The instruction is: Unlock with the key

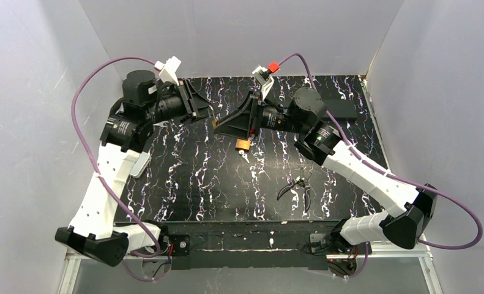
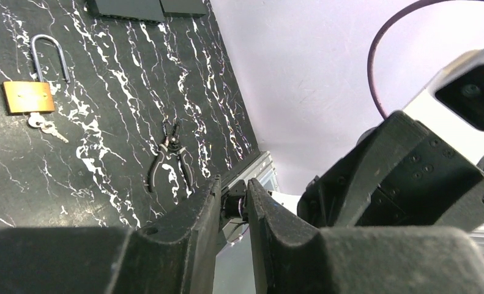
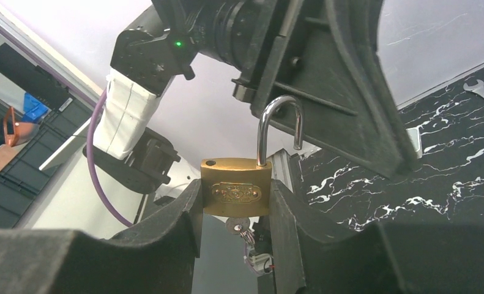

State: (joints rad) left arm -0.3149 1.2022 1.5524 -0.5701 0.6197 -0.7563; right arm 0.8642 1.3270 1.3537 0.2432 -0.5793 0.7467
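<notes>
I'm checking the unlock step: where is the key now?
In the right wrist view, mid-frame: the key hangs from the underside of the brass padlock, which is clamped in the right gripper.

Bright, even diffuse light from above; white walls (image 1: 239,30) slightly washed out; only faint soft shadows on the table (image 1: 190,184); top view a bit soft; wrist views wide-angle, near foreground dark and blurred; padlock (image 3: 236,187) sharp, shackle glinting.
</notes>
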